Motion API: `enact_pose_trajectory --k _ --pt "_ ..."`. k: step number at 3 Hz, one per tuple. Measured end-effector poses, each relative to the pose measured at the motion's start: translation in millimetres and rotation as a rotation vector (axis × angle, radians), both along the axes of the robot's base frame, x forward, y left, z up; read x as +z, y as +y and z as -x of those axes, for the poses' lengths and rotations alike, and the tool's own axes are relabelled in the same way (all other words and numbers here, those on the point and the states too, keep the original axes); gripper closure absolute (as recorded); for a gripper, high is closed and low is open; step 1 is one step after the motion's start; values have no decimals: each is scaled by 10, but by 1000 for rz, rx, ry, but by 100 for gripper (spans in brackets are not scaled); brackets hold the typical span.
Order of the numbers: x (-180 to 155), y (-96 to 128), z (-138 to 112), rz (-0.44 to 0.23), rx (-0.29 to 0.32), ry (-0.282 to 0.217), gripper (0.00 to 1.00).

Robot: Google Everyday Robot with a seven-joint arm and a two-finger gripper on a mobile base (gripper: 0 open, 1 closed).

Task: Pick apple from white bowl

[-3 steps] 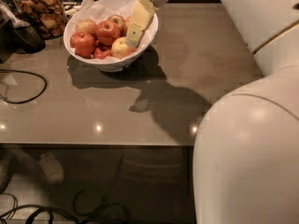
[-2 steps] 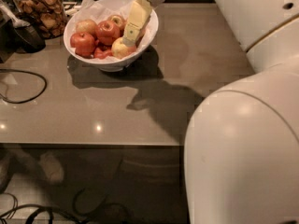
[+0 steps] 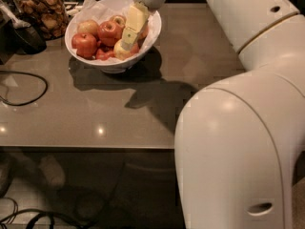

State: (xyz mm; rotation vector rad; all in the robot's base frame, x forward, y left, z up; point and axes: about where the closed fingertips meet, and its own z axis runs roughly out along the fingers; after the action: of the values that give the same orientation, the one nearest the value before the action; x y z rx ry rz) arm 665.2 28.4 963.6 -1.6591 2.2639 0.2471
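Observation:
The white bowl (image 3: 110, 65) stands at the back left of the grey table, lined with white paper and holding several apples. The pale yellow apple (image 3: 118, 49) lies at the bowl's front right. My gripper (image 3: 127, 43) reaches down into the bowl from above, its yellowish tip right beside that apple and touching or nearly touching it. Deep red apples (image 3: 85, 44) lie to its left, and a pale blushed one (image 3: 88, 26) sits at the back.
A glass jar of brown snacks (image 3: 42, 9) stands left of the bowl, with a black object (image 3: 25, 36) in front of it. A black cable (image 3: 29, 86) loops over the table's left side. My large white arm (image 3: 248, 128) fills the right side.
The gripper has shifted slightly left and lower in the bowl, closer to the pale yellow apple. The white arm's bulk has swung further left across the view.

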Motion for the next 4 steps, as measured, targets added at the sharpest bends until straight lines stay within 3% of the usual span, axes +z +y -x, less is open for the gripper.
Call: enact_pose_trajectory --k 3,4 --pt "-115 4 -110 -10 -34 28 1" --pt "-147 -21 -118 -14 -44 39 10"
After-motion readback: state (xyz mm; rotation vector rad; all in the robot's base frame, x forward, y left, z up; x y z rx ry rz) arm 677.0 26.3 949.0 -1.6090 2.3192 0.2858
